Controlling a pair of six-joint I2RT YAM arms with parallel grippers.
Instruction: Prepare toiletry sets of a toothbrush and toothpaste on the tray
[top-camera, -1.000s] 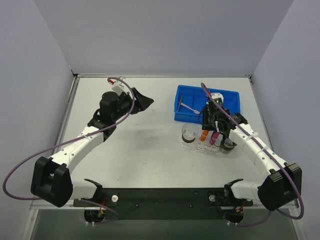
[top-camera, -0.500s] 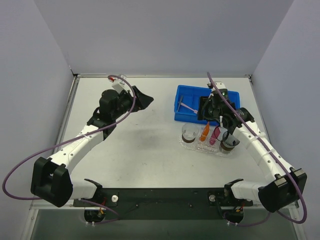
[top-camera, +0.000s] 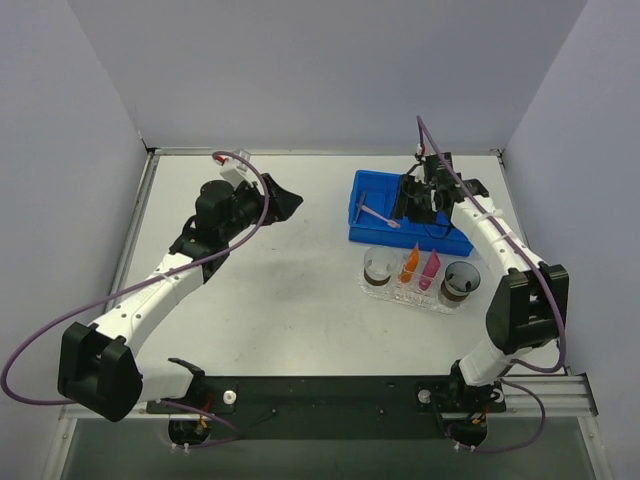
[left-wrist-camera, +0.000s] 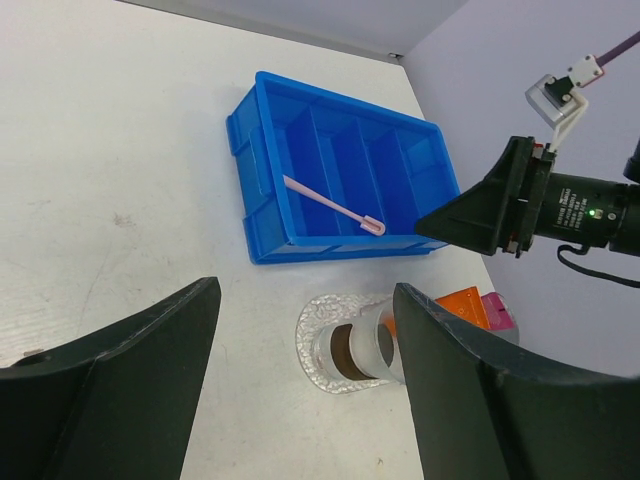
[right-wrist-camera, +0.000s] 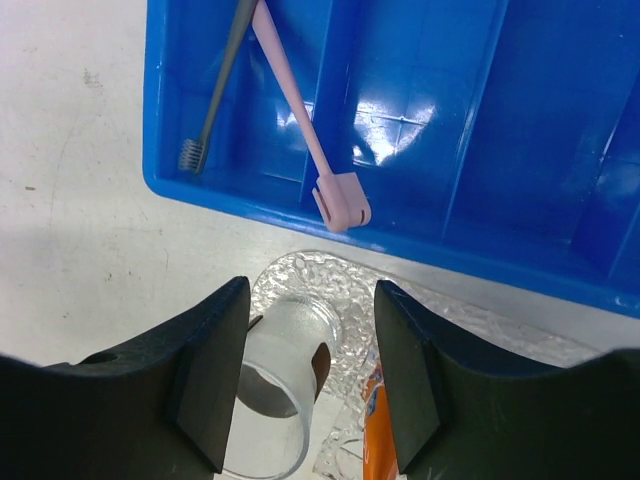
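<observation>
A pale lilac-pink toothbrush lies slanted in the blue bin, with its head near the front wall. It also shows in the right wrist view and the left wrist view. The clear bumpy tray sits in front of the bin. An orange toothpaste tube and a magenta tube stand in it between two clear cups. My right gripper hovers over the bin, open and empty. My left gripper is open and empty, left of the bin.
A grey toothbrush lies in the bin's left compartment beside the pink one. Clear cups with brown bottoms stand on the tray at its left end and right end. The left cup sits just under my right fingers. Walls enclose the table.
My right gripper has moved from above the tray's tubes back to above the blue bin. Both tubes stay on the tray. The left arm has barely moved.
</observation>
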